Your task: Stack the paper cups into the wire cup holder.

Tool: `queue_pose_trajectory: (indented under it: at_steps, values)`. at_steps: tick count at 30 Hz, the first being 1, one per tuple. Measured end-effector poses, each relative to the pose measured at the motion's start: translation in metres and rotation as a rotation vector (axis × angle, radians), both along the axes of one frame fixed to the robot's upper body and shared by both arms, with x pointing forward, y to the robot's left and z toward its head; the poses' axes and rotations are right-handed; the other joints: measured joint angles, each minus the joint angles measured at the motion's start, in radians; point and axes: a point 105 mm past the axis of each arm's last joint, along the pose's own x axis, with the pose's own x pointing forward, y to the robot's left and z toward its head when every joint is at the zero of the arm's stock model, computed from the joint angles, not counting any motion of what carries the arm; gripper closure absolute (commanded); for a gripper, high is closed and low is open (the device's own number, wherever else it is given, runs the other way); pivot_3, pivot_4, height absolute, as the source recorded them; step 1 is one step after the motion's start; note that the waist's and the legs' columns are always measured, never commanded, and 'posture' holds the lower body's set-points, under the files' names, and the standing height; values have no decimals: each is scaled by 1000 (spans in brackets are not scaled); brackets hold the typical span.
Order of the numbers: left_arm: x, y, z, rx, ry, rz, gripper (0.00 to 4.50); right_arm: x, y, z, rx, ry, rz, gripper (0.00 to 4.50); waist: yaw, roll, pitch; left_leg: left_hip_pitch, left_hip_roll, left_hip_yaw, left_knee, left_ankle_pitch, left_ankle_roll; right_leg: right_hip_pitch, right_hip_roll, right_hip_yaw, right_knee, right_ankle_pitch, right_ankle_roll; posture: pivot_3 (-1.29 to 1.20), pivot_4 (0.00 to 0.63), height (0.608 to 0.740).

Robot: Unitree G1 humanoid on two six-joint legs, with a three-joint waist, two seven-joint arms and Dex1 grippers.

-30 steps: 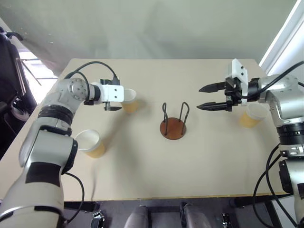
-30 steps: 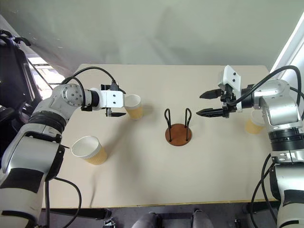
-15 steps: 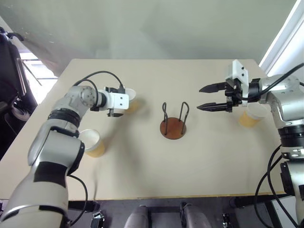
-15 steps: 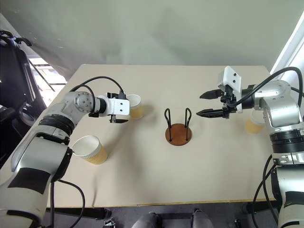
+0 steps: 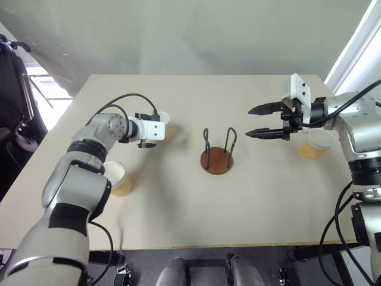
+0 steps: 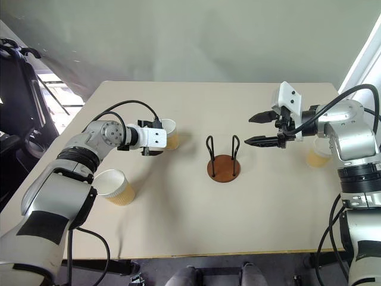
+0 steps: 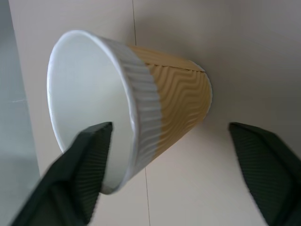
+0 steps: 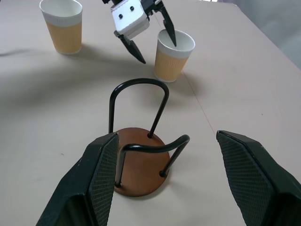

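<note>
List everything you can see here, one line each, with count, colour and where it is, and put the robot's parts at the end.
Table: one, beige, under everything.
Cups: three, tan walls with white rims and insides, all upright on the table. One left of centre at the left gripper, one near the table's left edge, one at the right edge behind the right arm.
Holder: one, rust-brown disc base with dark wire loops, at the table's centre, no cup in it.
Left gripper: one, black fingers on a white body, open, one finger inside the left-of-centre cup's rim and one outside its wall.
Right gripper: one, black fingers, open, in the air to the right of the holder, holding nothing.
</note>
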Motion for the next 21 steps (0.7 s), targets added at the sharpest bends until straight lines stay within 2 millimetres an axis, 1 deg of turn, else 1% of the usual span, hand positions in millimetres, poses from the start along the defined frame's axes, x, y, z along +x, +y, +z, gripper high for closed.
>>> queue_pose_trajectory:
  at_steps: [4, 7, 8, 9, 13, 17, 19, 21]
  values:
    - [-1, -1, 0, 4, 19, -7, 2781, 0, -1, -1, -2, 2, -2, 1101, 0, 0, 0, 0, 0, 0, 0, 1, 0, 0, 0, 0, 1, 0, 0, 0, 150, 740]
    - [-1, -3, 6, 6, 22, -17, 3906, 0, -1, -1, -5, -1, -4, 1101, 0, 0, 0, 0, 0, 0, 0, 2, 0, 0, 0, 0, 1, 0, 0, 0, 150, 740]
    - [-1, -3, 9, 6, 20, -19, 4232, 0, -2, -1, -6, -1, -5, 1101, 0, 0, 0, 0, 0, 0, 0, 2, 0, 0, 0, 0, 1, 0, 0, 0, 150, 740]
    - [0, -4, 13, 5, 15, -22, 4459, 0, -3, -1, -7, -1, -8, 1101, 0, 0, 0, 0, 0, 0, 0, 2, 0, 0, 0, 0, 1, 0, 0, 0, 150, 740]
    - [1, -6, 27, 14, 5, -35, 4459, 1, -7, -2, -17, 1, -17, 1101, 0, 0, 0, 0, 0, 0, 0, 2, 0, 0, 0, 0, 1, 0, 0, 0, 150, 740]
    - [-2, -12, 39, 36, 40, -71, 4459, -1, -14, -2, -40, 10, -22, 1101, 1, 0, 0, -1, -1, -1, -1, 2, 0, 0, 0, 0, 0, 0, 0, 0, 150, 740]
    - [-6, -18, 50, 30, 73, -104, 4459, -3, -22, -1, -64, 21, -28, 1101, 3, -1, 0, -3, -1, -1, -1, 2, 0, -2, 0, 0, 0, 0, 0, 0, 150, 740]
    - [-9, -26, 66, 19, 95, -139, 4459, -6, -30, -1, -87, 32, -34, 1101, 6, -1, 0, -4, -1, -1, -1, 2, 0, -2, -1, 0, -1, -1, 0, 0, 150, 740]
